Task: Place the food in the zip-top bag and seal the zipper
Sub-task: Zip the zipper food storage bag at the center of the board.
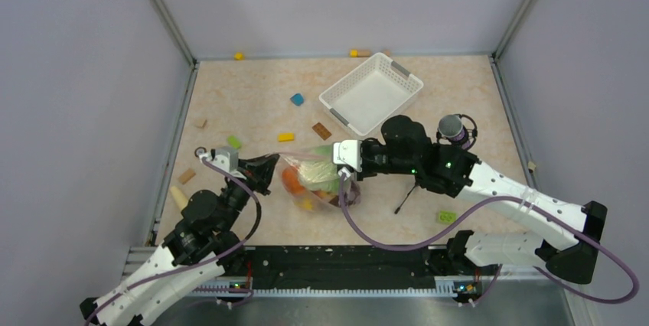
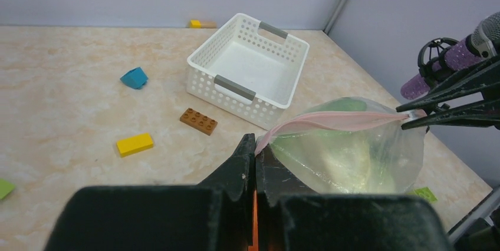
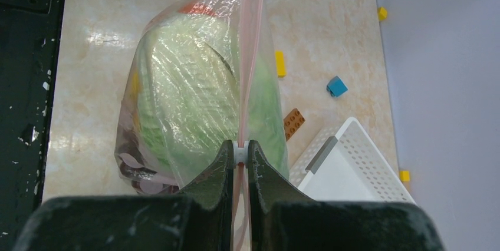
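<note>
The clear zip-top bag (image 1: 315, 177) hangs stretched between my two grippers above the table. Inside it I see the green lettuce (image 3: 194, 95), an orange fruit (image 1: 291, 180), a yellow piece and the dark purple grapes (image 3: 135, 171). The pinkish zipper (image 2: 336, 122) runs taut along the bag's top edge. My left gripper (image 2: 255, 145) is shut on the zipper's left end. My right gripper (image 3: 238, 152) is shut on the small white slider of the zipper (image 3: 238, 153), near the bag's right end.
The white slotted basket (image 1: 371, 93) stands behind the bag, empty. Small blocks lie scattered: blue (image 1: 297, 99), yellow (image 1: 285, 137), brown (image 1: 322, 131), green (image 1: 233, 141), green (image 1: 446, 217). A purple-wrapped microphone (image 1: 453, 130) sits near my right arm. Enclosure walls surround the table.
</note>
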Controlling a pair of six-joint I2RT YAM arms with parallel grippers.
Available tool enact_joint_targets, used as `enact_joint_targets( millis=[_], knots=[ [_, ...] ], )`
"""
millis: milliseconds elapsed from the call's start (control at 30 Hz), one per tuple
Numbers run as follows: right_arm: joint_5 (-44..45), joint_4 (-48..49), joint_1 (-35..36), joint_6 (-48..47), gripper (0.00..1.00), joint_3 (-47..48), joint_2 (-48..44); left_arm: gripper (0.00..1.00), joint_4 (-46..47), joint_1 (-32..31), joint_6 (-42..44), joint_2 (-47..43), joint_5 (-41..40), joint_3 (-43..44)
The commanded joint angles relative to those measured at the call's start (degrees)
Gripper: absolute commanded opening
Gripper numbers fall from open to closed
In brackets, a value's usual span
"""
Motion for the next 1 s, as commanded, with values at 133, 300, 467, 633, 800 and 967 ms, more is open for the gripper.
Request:
enact_joint_targets(
  millis=[133, 300, 467, 633, 800, 967],
  knots=[
    [3.22, -3.52, -1.47, 0.50, 0.00, 2.80, -1.26, 0.00, 0.83, 1.09, -3.03, -1.36, -19.99, 1.07],
    [3.15, -3.49, -1.52, 0.50, 0.00, 2.51, -1.17, 0.00, -1.23, 1.09, -4.41, -1.54, -20.83, 1.87],
    [3.16, -3.50, -1.52, 0.72, 0.00, 2.37, -1.41, 0.00, -2.43, 1.05, -5.69, -1.55, -23.02, 2.38],
    [2.83, -3.63, -1.50, 0.85, 0.00, 1.85, -1.93, 0.00, -5.66, 1.09, -8.36, -1.68, -26.41, 3.97],
    [1.74, -3.83, -1.48, 1.24, 0.00, 1.83, -1.99, 0.00, -9.08, 1.08, -10.32, -1.88, -28.44, 5.87],
    [-0.28, -3.82, -1.50, 0.93, 0.00, 1.67, -2.19, 0.00, -12.53, 1.09, -12.28, -2.75, -28.88, 7.93]
  ],
)
